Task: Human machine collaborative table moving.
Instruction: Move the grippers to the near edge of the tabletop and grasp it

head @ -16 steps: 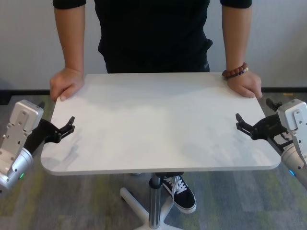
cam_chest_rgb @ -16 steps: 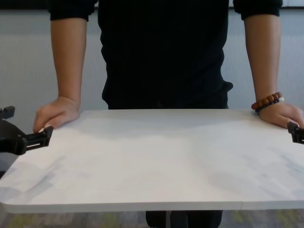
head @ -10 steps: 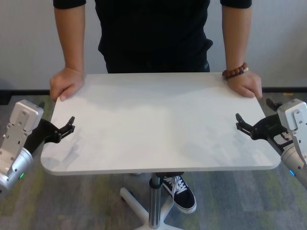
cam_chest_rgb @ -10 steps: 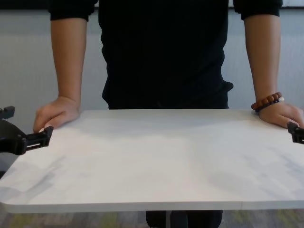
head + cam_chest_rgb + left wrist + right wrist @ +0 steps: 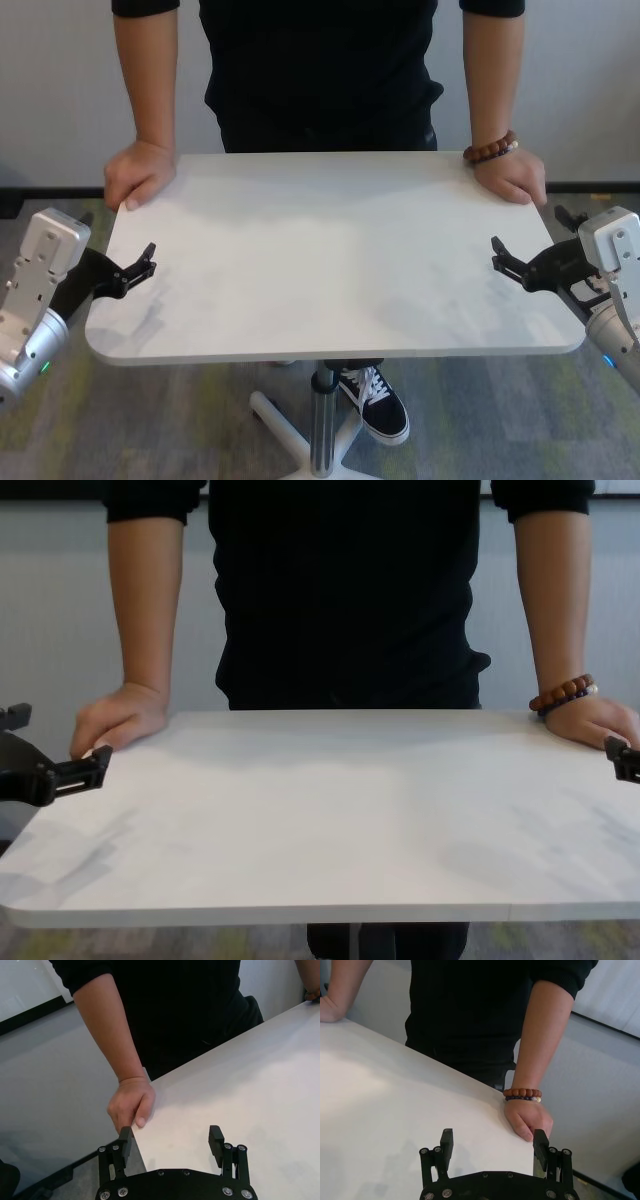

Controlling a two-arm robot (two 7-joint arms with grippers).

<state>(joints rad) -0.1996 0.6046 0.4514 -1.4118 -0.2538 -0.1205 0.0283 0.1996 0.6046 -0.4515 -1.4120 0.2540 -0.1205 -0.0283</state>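
Closest to you, the table [image 5: 330,250] sits in the middle, with its near edge right in front of the robot. Your left gripper [image 5: 143,262] is at the table's left side edge and your right gripper [image 5: 503,256] is at the right side edge. Both have their jaws wide apart. In the wrist views each one has one finger over the top and one past the edge, so they sit around the edge but do not pinch it yet.

What could go wrong: if you start to push or pull before the jaws squeeze, they will likely just slide along the edge. If only one side grabs, the table may turn on its pole [image 5: 321,425] instead of moving straight. The person's thumbs are well away from your fingers, so a fast squeeze should not nip them.

The top is white, flat and smooth, thin at the edge, with round corners. It looks slippery. The pole is shiny metal on a white foot.

Farther off, the human [image 5: 320,70] in black holds both far corners, left-side hand [image 5: 140,172] and bracelet hand [image 5: 512,175].
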